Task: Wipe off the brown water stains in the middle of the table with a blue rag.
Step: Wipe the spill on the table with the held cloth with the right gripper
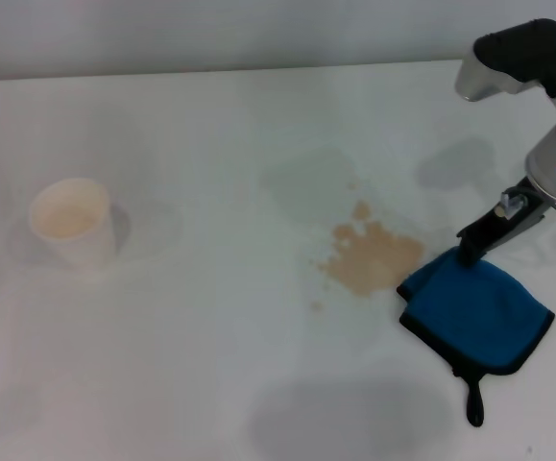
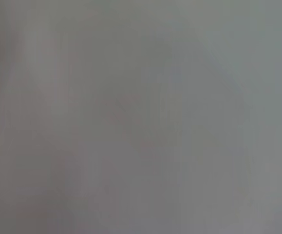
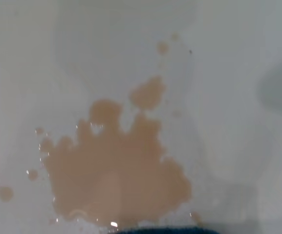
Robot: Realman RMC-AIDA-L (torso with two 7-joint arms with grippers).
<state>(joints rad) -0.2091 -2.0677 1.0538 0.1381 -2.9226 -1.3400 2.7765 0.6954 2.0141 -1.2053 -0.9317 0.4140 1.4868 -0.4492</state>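
Note:
The brown water stains [image 1: 369, 254] form a tan blotch with small specks on the white table [image 1: 210, 365], right of centre. They cover part of the right wrist view [image 3: 114, 168]. The blue rag [image 1: 479, 312] with black edging and a loop tab lies on the table, its left edge touching the blotch; a sliver of it shows in the right wrist view [image 3: 160, 230]. My right gripper [image 1: 470, 252] reaches down from the right onto the rag's far edge and is shut on it. My left gripper is out of view; its wrist view shows only blurred grey.
A cream paper cup [image 1: 74, 223] stands at the left of the table. The table's far edge [image 1: 210, 72] runs along the back.

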